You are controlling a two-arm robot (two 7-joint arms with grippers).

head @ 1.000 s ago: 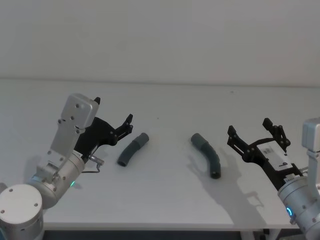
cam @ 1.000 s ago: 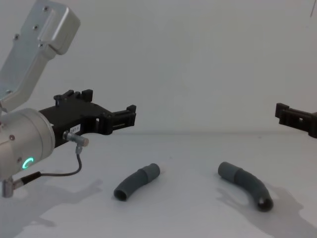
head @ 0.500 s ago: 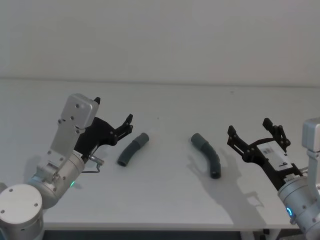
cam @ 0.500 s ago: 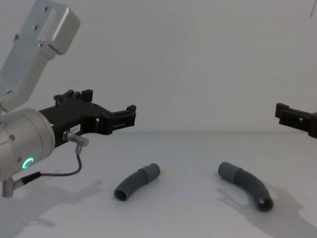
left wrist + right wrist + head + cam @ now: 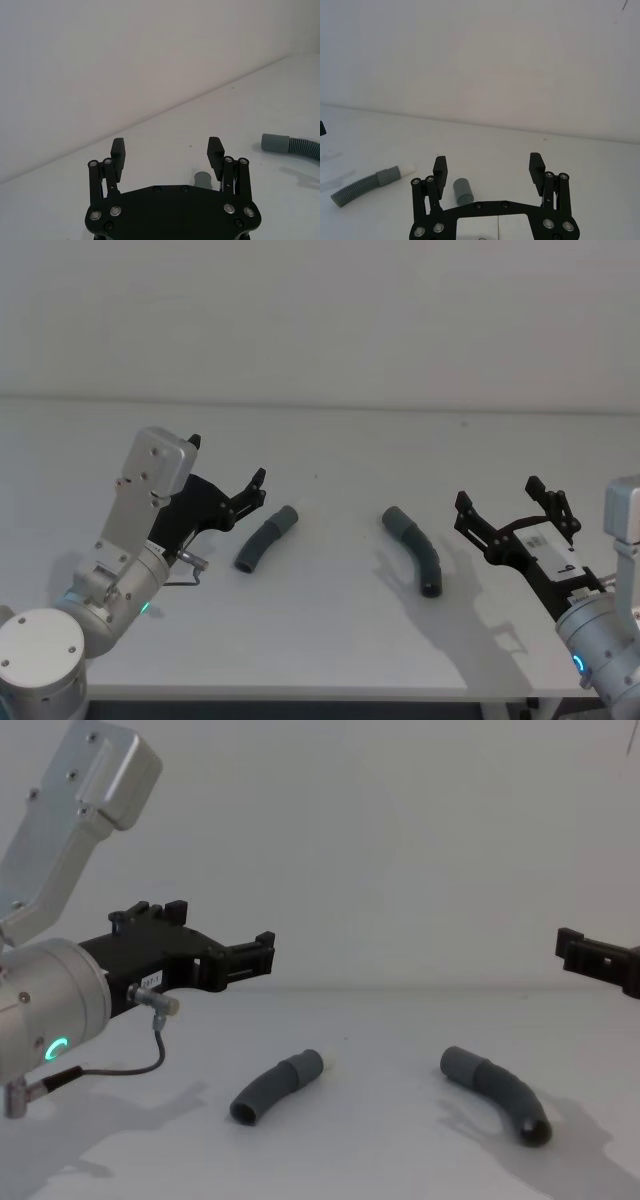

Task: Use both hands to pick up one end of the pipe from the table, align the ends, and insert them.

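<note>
Stage: nothing is lifted; both pipe pieces lie loose on the tabletop (image 5: 330,640), so I judge this to be the approach before the first grasp.
Left gripper (image 5: 167,150): hangs above the tabletop, just beside the outer side of its piece. Its fingers (image 5: 118,150) are spread wide with nothing between them.
Right gripper (image 5: 498,498): hangs over the right side of the tabletop, near its piece. Its fingers (image 5: 536,165) are equally wide apart and hold nothing.
Left pipe piece (image 5: 262,540): a curved grey hose lying flat. Its pale spigot tip (image 5: 322,1060) points toward the middle of the tabletop.
Right pipe piece (image 5: 415,548): a curved ribbed hose lying flat, apart from the other. One grey cuff (image 5: 393,516) faces the left piece, and its dark open mouth (image 5: 535,1130) turns toward the robot.
Why so placed: each gripper points at the piece on its own side, so neither arm need cross the other. The wide gap lets the fingers straddle a hose.
Next move, as I judge it: lower each gripper over the ribbed middle, leaving the mating ends free.
Risk: a round hose may roll or twist as the fingers close, which would spoil the alignment.
</note>
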